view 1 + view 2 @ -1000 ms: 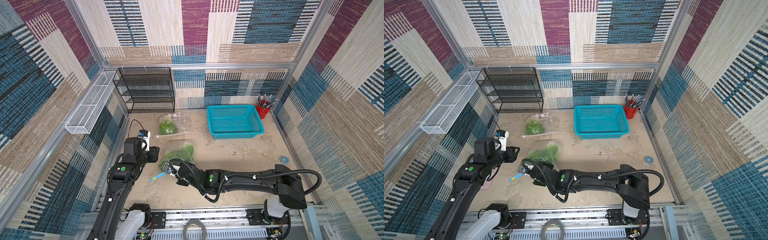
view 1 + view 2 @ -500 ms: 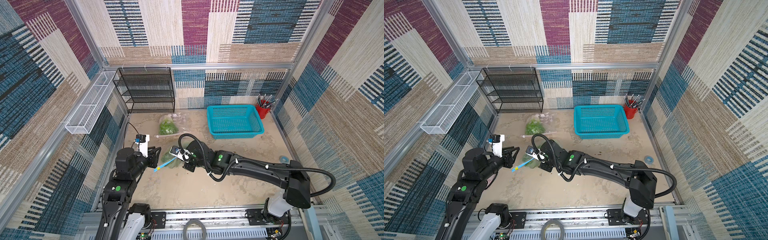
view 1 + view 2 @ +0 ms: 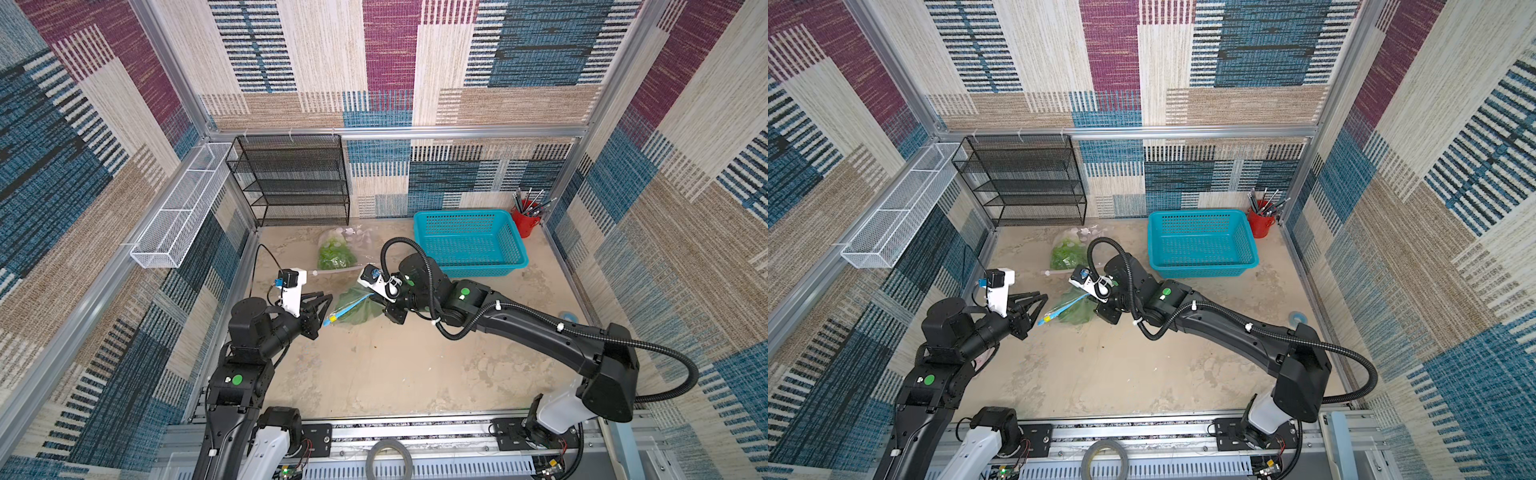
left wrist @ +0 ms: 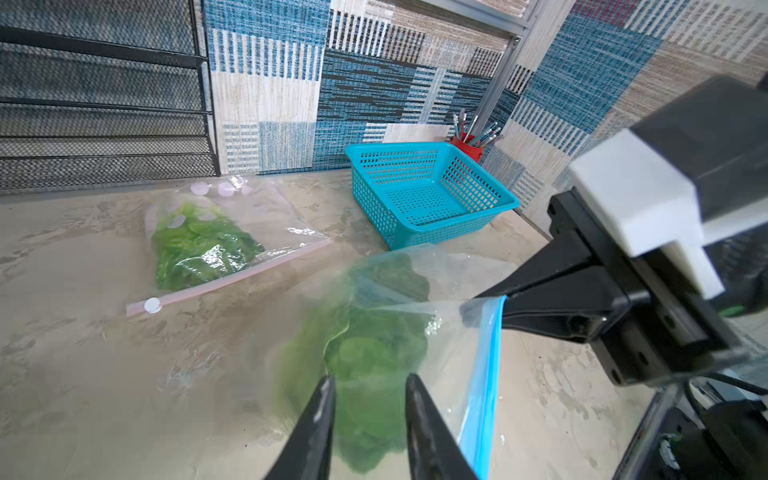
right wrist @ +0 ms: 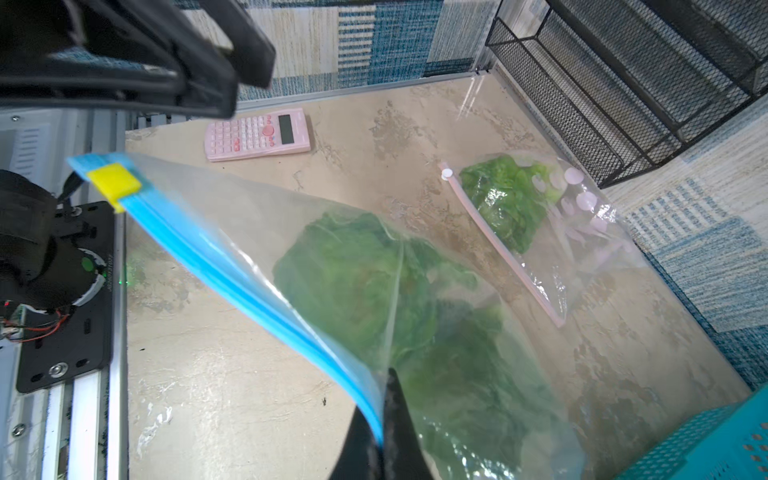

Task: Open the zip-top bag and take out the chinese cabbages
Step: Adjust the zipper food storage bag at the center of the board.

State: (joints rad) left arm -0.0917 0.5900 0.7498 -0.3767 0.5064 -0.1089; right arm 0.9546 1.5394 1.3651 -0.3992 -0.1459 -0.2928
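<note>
The zip-top bag (image 3: 353, 309) (image 3: 1073, 311) is clear with a blue zip strip and a yellow slider (image 5: 113, 183). It hangs tilted above the table's middle left. The chinese cabbages (image 5: 365, 282) (image 4: 374, 345) show as green leaves inside it. My right gripper (image 3: 371, 296) (image 5: 380, 399) is shut on the blue strip at one end. My left gripper (image 3: 327, 305) (image 4: 370, 379) stands close to the slider end of the bag, jaws a little apart, with nothing between them.
A second clear bag (image 3: 334, 253) with a pink zip and green leaves lies behind. A teal basket (image 3: 469, 241) and a red pen cup (image 3: 525, 220) stand at the back right, a black mesh rack (image 3: 291, 178) at the back left. A pink calculator (image 5: 257, 135) lies near the left arm.
My right gripper has carried the bag up and back from the front of the table. My left arm has swung toward the bag's slider end and its jaws have narrowed.
</note>
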